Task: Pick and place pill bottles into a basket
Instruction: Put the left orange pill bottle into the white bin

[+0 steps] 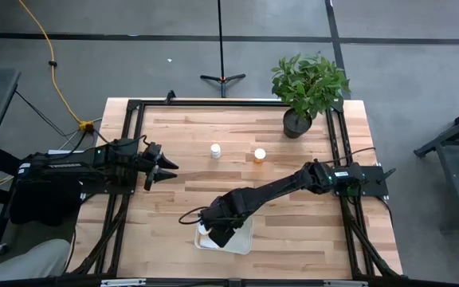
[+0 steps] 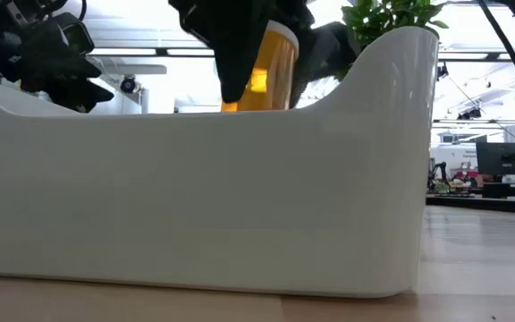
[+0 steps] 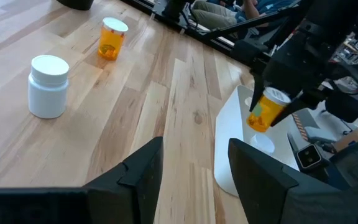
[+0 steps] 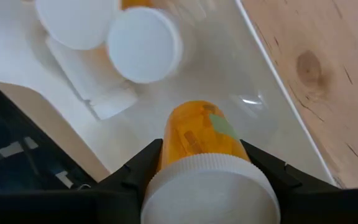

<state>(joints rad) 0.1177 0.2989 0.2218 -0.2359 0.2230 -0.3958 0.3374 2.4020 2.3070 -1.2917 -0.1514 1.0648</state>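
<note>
An orange pill bottle [image 4: 199,140] is being gripped by the closed fingers of the right gripper [image 4: 201,163], just below its white cap; it is being held above the white basket [image 1: 242,241], near the table's front edge, tilted in the left wrist view and not yet touching the floor of the basket. At least three white-capped bottles [image 4: 143,43] are already lying in the basket beside the held one; two more are standing on the table [image 1: 182,135] well apart from the basket, one all white [image 3: 48,85], one orange [image 3: 111,38]. The left gripper [image 1: 166,167] is being kept waiting over the table's left side, its fingers [image 3: 135,174] spread apart and empty.

Risk is being judged as follows: if the bottle is released while tilted, it could topple or roll against the rim; if it is lowered onto the caps of the bottles beside it, they could be knocked or the bottle could be left perched; the basket itself could be nudged by the fingers.
</note>
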